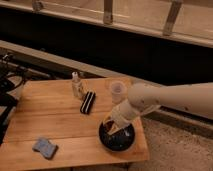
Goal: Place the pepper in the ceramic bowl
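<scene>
A dark ceramic bowl (118, 139) sits at the front right of the wooden table (55, 120). My gripper (112, 126) reaches down from the right on a thick white arm and hangs over the bowl's left rim. I cannot make out the pepper; it may be hidden in the gripper or in the bowl.
A small clear shaker bottle (76, 86) stands at the back middle, with a black ribbed object (88, 102) lying beside it. A translucent plastic cup (117, 91) stands just behind my arm. A blue sponge (45, 147) lies at the front left. Dark equipment (7, 85) borders the table's left edge.
</scene>
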Controlling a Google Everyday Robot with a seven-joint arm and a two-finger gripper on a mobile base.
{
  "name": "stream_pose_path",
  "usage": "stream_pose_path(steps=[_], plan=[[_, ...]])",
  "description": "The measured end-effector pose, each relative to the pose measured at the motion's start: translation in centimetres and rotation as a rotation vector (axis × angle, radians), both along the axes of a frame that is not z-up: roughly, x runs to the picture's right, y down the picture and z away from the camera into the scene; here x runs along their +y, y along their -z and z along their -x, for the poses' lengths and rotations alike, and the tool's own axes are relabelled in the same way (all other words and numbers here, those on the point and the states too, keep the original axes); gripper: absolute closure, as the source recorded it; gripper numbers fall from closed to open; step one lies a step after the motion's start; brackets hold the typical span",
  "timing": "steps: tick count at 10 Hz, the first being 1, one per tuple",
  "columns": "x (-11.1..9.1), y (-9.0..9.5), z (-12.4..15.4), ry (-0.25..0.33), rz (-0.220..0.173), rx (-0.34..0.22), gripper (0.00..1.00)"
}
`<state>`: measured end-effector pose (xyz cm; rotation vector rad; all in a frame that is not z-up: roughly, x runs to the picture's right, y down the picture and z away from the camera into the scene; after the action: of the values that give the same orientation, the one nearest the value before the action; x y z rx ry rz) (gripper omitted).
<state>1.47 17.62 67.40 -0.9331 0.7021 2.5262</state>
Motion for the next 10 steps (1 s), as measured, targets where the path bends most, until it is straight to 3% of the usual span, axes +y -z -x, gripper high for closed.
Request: stream_pose_path(steps=[1,3,5,8,10], plan=[[-0.02,-0.03,-0.32,-0.014,0.01,0.0,0.86],[-0.02,-0.11,-0.33,-0.023,0.024,-0.008,0.87],[-0.04,-0.23,-0.58,-0.032,0.031,-0.004,0.74],[-0.08,-0.45,-1.13,-0.06,0.044,0.021,0.4],[-0.12,-0.5,-1.22,-0.058,0.032,0.039,0.34]])
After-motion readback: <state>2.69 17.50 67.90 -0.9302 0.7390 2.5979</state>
